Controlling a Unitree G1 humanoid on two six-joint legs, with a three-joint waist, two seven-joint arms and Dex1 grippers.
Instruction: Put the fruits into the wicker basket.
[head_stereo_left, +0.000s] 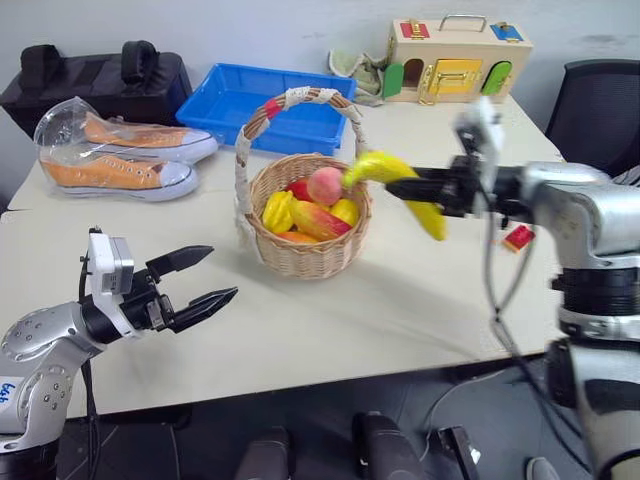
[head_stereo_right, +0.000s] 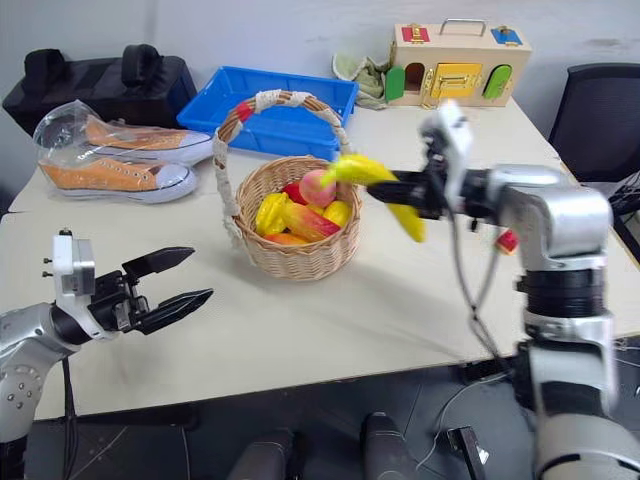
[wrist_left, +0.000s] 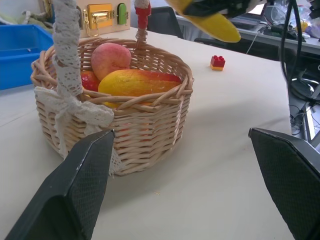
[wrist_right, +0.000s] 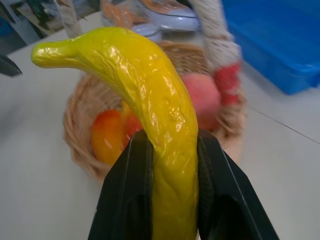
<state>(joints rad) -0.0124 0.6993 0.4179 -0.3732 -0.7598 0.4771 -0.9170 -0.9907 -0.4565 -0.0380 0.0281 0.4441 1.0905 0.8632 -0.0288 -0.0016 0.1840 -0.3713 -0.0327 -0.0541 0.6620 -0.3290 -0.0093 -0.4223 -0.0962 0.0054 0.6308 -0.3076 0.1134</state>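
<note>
The left pincer (head_stereo_left: 205, 278) stands wide open and holds nothing; its two black fingers (wrist_left: 75, 190) point level across the table (head_stereo_left: 400, 300), toward the wicker basket (head_stereo_left: 305, 250). Behind this pincer, at the far edge of the table, lie a pair of orange sneakers in a clear bag (head_stereo_left: 115, 150) and a black bag (head_stereo_left: 95, 80). Ahead of it and to its right stands the wicker basket, well apart from the fingertips. The arched handle (head_stereo_left: 290, 100) of the basket is wrapped in pale cloth with a red band. Inside the basket I see a pink peach (head_stereo_left: 325, 185), a red-to-yellow mango (wrist_left: 137, 82) lying just beside it, and some more yellow and red fruit pieces. Behind the basket sits a blue tray (head_stereo_left: 255, 100), and farther right a wooden toy house (head_stereo_left: 455, 60).

The right pincer (head_stereo_left: 400, 187) is closed on a yellow banana (wrist_right: 155, 115). Its two fingers press the banana from both sides, near the middle of the fruit. The banana hangs in the air just beside the right rim of the basket, one end reaching over the rim near the peach, the other end pointing down. Behind this pincer's arm, on the table, lies a small red brick (head_stereo_left: 518, 238).
</note>
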